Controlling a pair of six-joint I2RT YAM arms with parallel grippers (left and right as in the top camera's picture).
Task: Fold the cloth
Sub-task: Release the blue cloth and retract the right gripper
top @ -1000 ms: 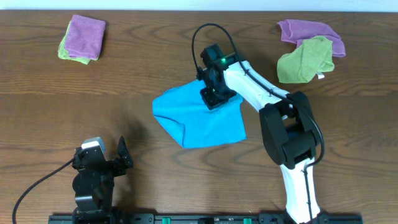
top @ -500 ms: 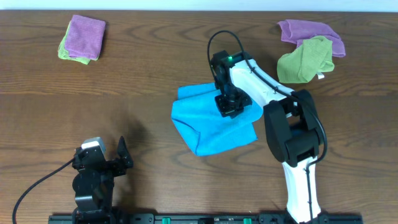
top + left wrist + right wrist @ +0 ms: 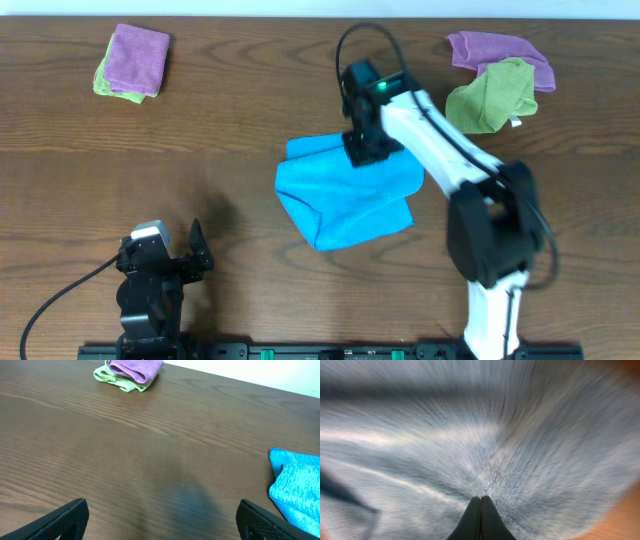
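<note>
- One brown wooden table, white wall behind.
- Blue cloth fills the view just beyond right gripper, its jaws closed together.
- Left gripper spread wide, empty, cloth well apart.

You have five cloths on one brown wooden table: one blue microfibre cloth; left of it and farther back, one folded purple cloth on one folded green cloth; right of it and farther back, one crumpled purple cloth and one crumpled green cloth.
</note>
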